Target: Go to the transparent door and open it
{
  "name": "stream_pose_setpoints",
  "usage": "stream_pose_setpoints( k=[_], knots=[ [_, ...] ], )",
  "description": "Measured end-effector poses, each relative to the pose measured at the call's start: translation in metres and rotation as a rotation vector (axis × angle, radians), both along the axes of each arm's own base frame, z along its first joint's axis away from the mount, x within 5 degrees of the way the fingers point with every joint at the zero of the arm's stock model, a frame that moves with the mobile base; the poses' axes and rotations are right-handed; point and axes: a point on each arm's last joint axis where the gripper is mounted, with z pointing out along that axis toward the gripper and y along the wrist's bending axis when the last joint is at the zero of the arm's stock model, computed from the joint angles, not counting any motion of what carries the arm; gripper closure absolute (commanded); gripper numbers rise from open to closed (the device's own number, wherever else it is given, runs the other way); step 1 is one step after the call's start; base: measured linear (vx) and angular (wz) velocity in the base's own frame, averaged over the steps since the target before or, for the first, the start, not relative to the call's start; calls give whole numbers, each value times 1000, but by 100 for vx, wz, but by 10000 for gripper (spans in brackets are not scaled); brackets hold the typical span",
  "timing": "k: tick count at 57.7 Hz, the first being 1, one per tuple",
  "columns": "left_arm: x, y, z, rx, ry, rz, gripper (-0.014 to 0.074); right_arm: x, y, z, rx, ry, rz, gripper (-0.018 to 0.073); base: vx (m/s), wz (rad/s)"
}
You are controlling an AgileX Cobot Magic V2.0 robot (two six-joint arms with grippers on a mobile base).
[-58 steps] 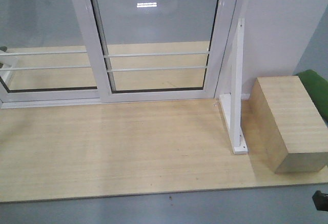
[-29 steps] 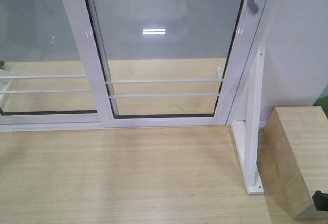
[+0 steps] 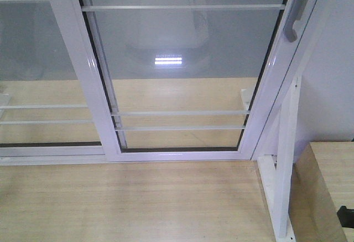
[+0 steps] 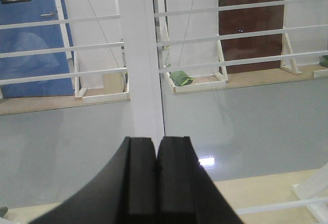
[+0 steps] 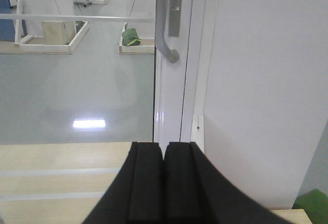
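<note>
The transparent door [image 3: 177, 76] fills the middle of the front view: clear glass in a white frame with thin white bars. Its grey curved handle [image 3: 296, 15] is on the right stile at the top right. In the right wrist view my right gripper [image 5: 164, 146] is shut and empty, and it points at that stile below the handle [image 5: 166, 29], apart from it. In the left wrist view my left gripper [image 4: 156, 142] is shut and empty, facing a white upright stile [image 4: 141, 55] with glass on both sides. Only the tip of my right gripper shows in the front view.
A matching glass panel without a handle [image 3: 33, 59] stands to the left. A white brace post [image 3: 287, 164] and a wooden box [image 3: 332, 186] stand at the right on the wooden floor [image 3: 138, 203]. A white wall [image 5: 266, 80] lies right of the door.
The front view has closed in on the door. The glass and handle look larger and lower in the frame, and the brace post and box have slid to the right edge.
</note>
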Motion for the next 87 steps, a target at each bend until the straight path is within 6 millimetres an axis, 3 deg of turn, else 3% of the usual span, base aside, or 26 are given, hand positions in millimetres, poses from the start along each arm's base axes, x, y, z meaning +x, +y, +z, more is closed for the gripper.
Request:
stream_pose_setpoints(
  k=[87],
  knots=[
    [0,0,0,0,1,0,602,0,0,0,0,-4,0,567,8,0]
  ],
)
